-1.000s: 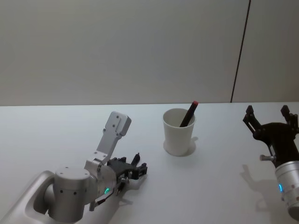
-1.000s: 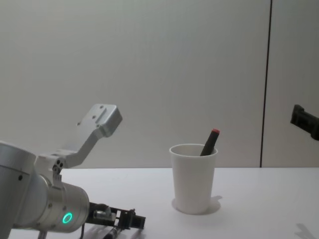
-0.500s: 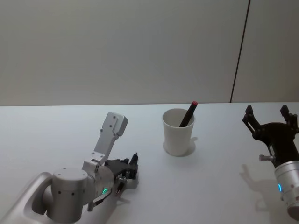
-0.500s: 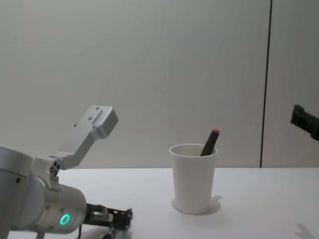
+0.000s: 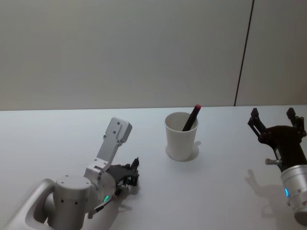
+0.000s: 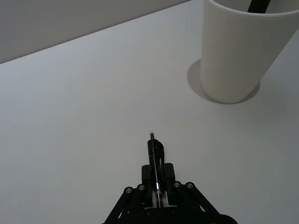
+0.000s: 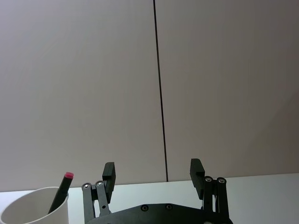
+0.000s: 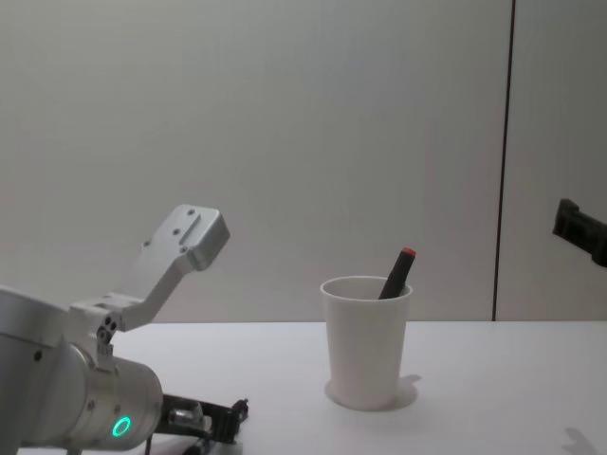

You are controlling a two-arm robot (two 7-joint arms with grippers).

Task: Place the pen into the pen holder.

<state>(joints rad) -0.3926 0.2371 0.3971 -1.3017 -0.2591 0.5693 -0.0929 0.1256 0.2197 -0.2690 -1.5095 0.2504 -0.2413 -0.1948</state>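
A: Left hand, status?

B: Left hand (image 6: 157, 176) is pressed in on a black pen (image 6: 153, 150), pinching it betw. both fingers. The pen sticks out fwd past the fingertips, tip aimed twd the open surface just left of the cup. The hand sits low over the white surface (image 6: 70, 116), at the robot's front-left. Can't tell if the pen tip touches the surface.

A: Cup?

B: Cup (image 5: 181, 139) stands upright on the surface, ahead & to the right of the left hand, well apart from it. It's white and tapered w/ a rolled rim. A red-capped pen (image 5: 191, 118) is inside, leaning to the right, w/ its cap poking above the rim.

A: So 2 pens?

B: Yes, 2: 1 in the left hand, 1 in the cup.

A: Right hand?

B: Right hand (image 7: 153, 170) is held up off the surface at the far right. Its fingers are spread wide w/ nothing betw. them, pointing away fm the robot. It's well apart fm the cup.

A: Bkgd?

B: A plain wall (image 5: 120, 48) runs behind the surface, w/ 1 dark vertical seam (image 5: 242, 52) to the right of the cup.
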